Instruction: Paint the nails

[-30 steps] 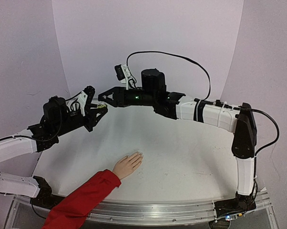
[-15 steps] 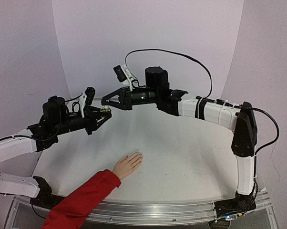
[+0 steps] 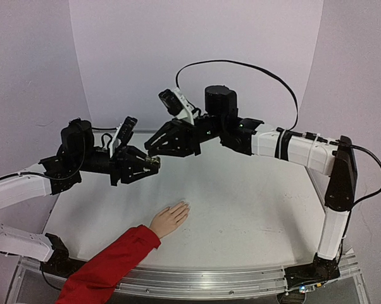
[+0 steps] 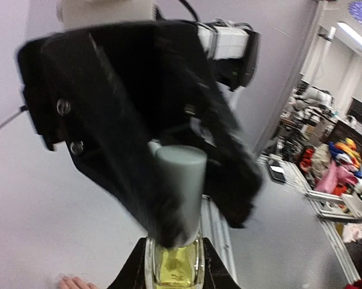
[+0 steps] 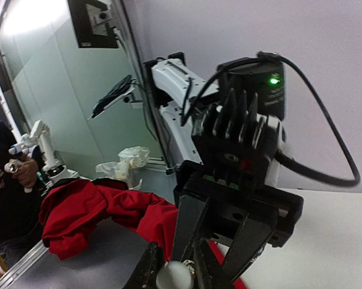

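Observation:
The peach hand (image 3: 170, 218) lies flat on the table with a red sleeve (image 3: 108, 266); its nails at the fingertips (image 3: 185, 205) are too small to make out. My left gripper (image 3: 154, 163) is shut on a small yellow-green bottle (image 4: 175, 262) and holds it in the air above and left of the hand. The bottle's pale cap (image 4: 181, 189) stands up from it. My right gripper (image 3: 150, 147) meets it from the right, its jaws closed round the cap (image 5: 174, 278). Fingertips of the hand (image 4: 73, 282) show in the left wrist view.
A curved pale backdrop (image 3: 197, 57) closes off the back of the white table (image 3: 254, 215). A metal rail (image 3: 216, 282) runs along the near edge. The right arm's cable (image 3: 241, 66) loops above the arm.
Both grippers have moved right and nearer, toward the hand. The right gripper, at the bottle's cap before, is still there. The hand has not moved.

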Tool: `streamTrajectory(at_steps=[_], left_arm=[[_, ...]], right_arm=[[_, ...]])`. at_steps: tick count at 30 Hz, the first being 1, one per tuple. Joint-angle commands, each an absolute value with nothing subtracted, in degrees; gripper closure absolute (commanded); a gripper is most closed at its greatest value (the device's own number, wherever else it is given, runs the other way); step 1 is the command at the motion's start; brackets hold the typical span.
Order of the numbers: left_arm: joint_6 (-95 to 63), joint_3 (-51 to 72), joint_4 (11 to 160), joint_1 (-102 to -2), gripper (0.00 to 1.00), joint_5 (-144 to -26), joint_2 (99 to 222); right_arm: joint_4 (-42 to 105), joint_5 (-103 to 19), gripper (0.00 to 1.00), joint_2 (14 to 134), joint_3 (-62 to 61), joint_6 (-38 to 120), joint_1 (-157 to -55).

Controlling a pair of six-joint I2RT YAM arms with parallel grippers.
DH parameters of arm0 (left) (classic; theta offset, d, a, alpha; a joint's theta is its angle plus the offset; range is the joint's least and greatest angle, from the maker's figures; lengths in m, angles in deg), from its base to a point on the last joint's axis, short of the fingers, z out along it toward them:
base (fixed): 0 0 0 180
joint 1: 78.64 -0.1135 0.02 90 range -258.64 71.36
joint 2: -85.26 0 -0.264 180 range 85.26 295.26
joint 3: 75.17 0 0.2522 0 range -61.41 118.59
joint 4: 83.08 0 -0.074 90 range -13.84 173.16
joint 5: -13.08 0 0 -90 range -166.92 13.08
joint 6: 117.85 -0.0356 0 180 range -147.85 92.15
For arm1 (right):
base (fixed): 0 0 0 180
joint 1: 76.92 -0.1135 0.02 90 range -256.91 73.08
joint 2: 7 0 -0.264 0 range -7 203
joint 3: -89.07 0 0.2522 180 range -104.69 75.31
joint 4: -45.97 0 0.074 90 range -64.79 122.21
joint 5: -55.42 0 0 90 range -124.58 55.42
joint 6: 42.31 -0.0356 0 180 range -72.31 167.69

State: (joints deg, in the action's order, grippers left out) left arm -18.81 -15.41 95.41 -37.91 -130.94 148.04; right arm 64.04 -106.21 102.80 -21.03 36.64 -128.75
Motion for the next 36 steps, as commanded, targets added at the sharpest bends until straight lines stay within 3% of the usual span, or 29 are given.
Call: streamTrajectory(at_steps=[1,3,7,12,24,36], left_arm=[[-20.17,-15.02,100.19,-38.83,1.00,-112.61,146.35],[-22.06,-15.70,99.36,-38.81,1.00,-107.97,145.75],[-25.18,-17.47,98.26,-38.74,1.00,-97.82,143.83],[-29.06,-17.92,96.23,-38.65,1.00,-87.80,143.18],[-32.14,-18.22,96.08,-38.56,1.00,-81.95,145.59],[-32.25,-19.06,96.10,-38.54,1.00,-81.52,144.98]], right_arm=[[63.57,-87.38,0.50,98.67,-17.68,36.68,-128.34],[62.59,-80.18,0.34,98.10,-17.13,34.84,-127.18],[59.71,-71.09,0.14,96.50,-16.98,34.83,-126.38],[59.03,-66.09,0.04,96.47,-18.12,32.92,-126.59],[61.11,-57.06,0.22,104.99,-27.50,24.83,-131.72],[61.29,-51.94,0.52,110.92,-34.14,20.59,-133.23]])
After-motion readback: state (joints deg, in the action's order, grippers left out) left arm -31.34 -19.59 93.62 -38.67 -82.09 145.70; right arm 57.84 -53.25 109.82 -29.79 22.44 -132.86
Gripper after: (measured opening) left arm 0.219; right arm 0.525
